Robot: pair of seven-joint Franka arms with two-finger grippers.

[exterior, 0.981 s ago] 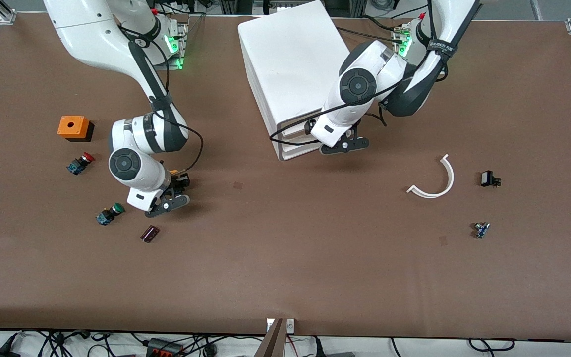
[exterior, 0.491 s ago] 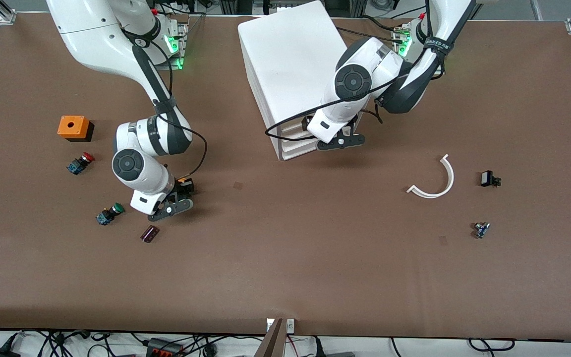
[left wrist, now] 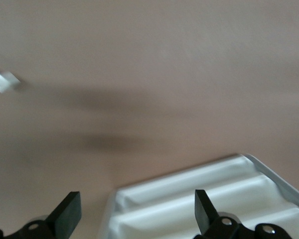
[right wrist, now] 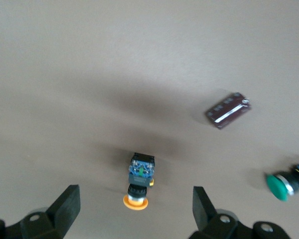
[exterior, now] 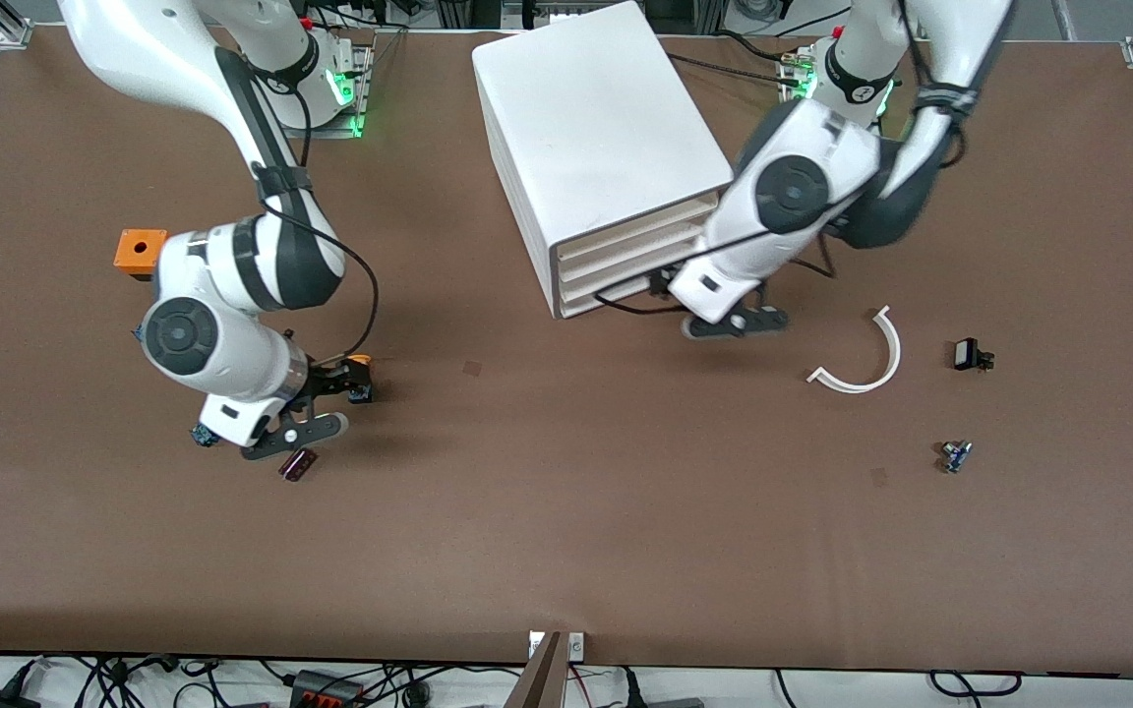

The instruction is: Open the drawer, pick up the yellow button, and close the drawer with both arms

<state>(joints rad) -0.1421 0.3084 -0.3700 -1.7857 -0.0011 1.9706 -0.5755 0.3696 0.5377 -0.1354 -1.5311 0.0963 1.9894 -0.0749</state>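
Note:
The button, orange-yellow cap on a black and blue body, lies on its side on the table, nearer the front camera than the cabinet and toward the right arm's end. In the right wrist view the button lies free between the open fingers. My right gripper is open, empty and above the table beside it. The drawer, the uppermost one, sits flush with the three lower ones. My left gripper is open and empty just off the cabinet's front corner.
An orange box, a dark red part and a green-capped button lie near the right arm. A white curved strip, a black part and a small blue part lie toward the left arm's end.
My right gripper has risen and drawn back from the button, which stays on the table. My left gripper has left the drawer fronts and moved toward the left arm's end.

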